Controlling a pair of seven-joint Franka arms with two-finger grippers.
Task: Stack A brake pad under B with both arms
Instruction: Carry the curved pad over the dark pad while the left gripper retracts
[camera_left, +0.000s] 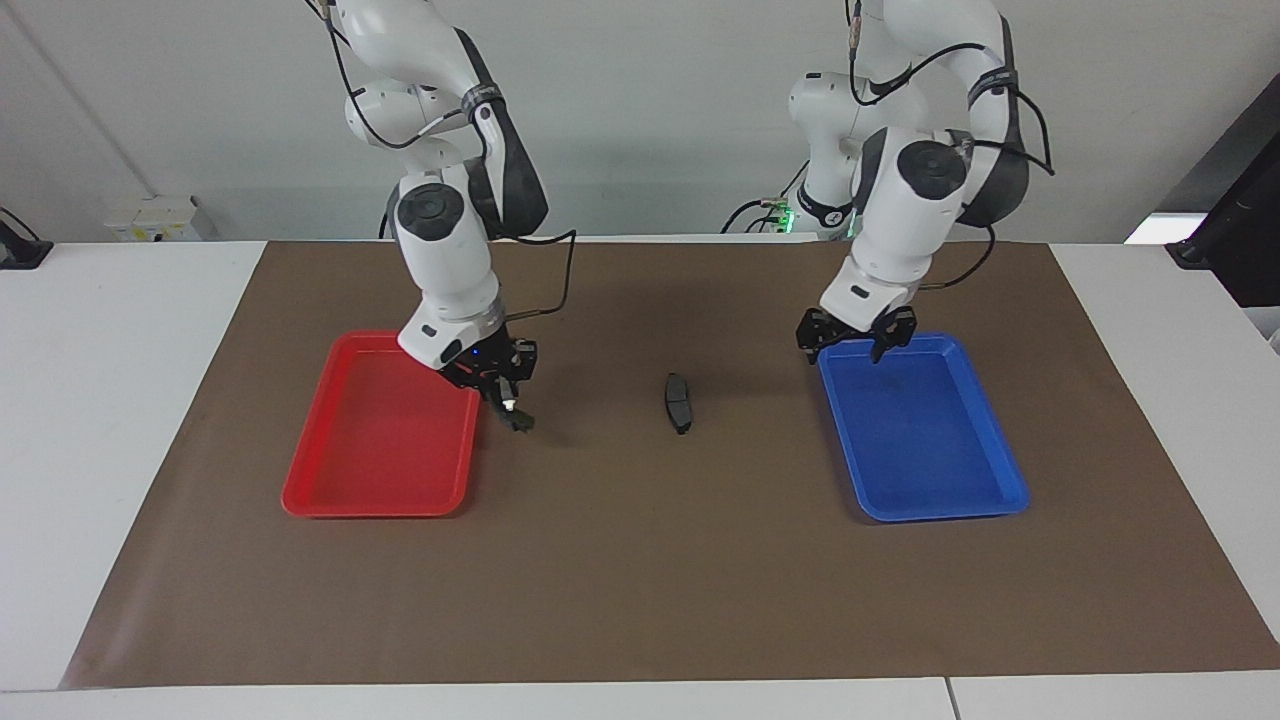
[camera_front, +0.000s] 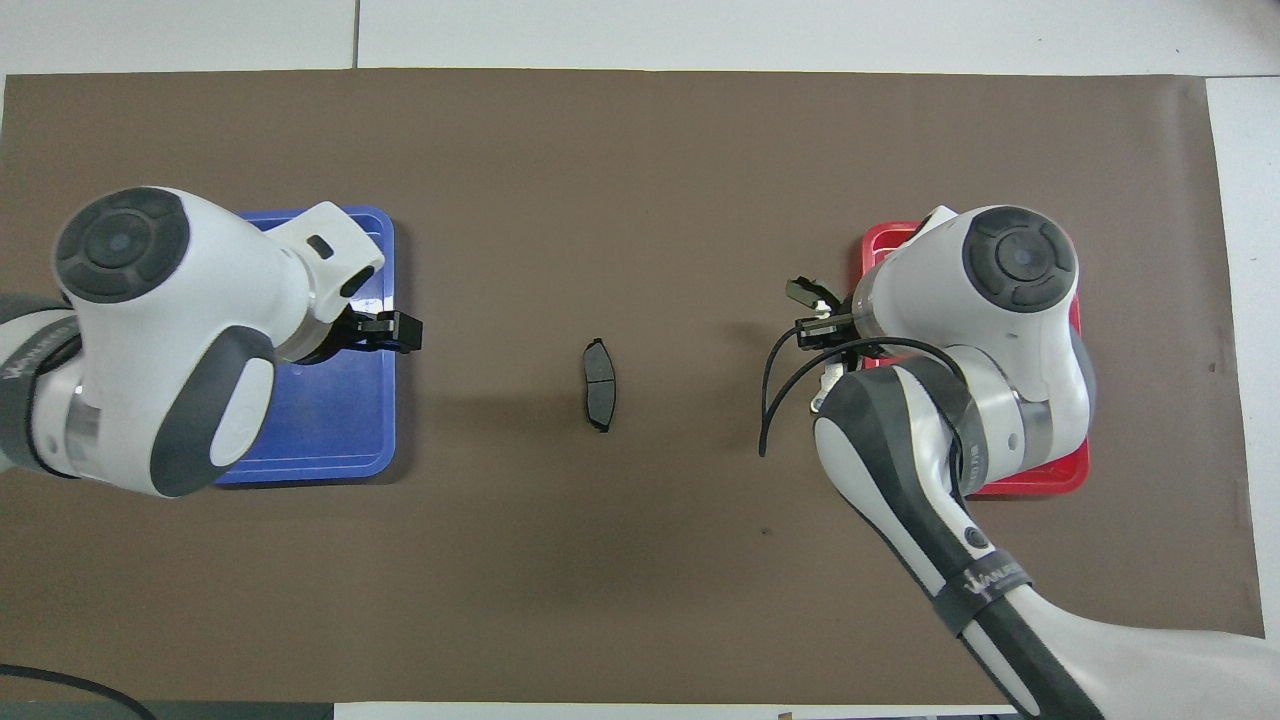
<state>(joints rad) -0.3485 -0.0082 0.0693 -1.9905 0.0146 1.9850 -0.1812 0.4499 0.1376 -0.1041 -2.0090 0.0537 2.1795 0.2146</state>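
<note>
The A brake pad (camera_left: 678, 402) is a small, dark, slightly curved pad that lies on the brown mat midway between the two trays; it also shows in the overhead view (camera_front: 598, 385). My right gripper (camera_left: 510, 408) hangs low over the mat beside the red tray's (camera_left: 330, 490) edge, on the side toward the pad. It is shut on a dark piece with a light spot, which I take for B (camera_left: 518, 421); most of it is hidden. My left gripper (camera_left: 857, 345) is open and holds nothing, over the blue tray's (camera_left: 990, 480) edge nearest the pad.
The red tray (camera_front: 1040, 482) and the blue tray (camera_front: 300, 470) both hold nothing. The brown mat (camera_left: 640, 580) covers most of the white table. A black cable (camera_front: 775, 385) loops off the right wrist.
</note>
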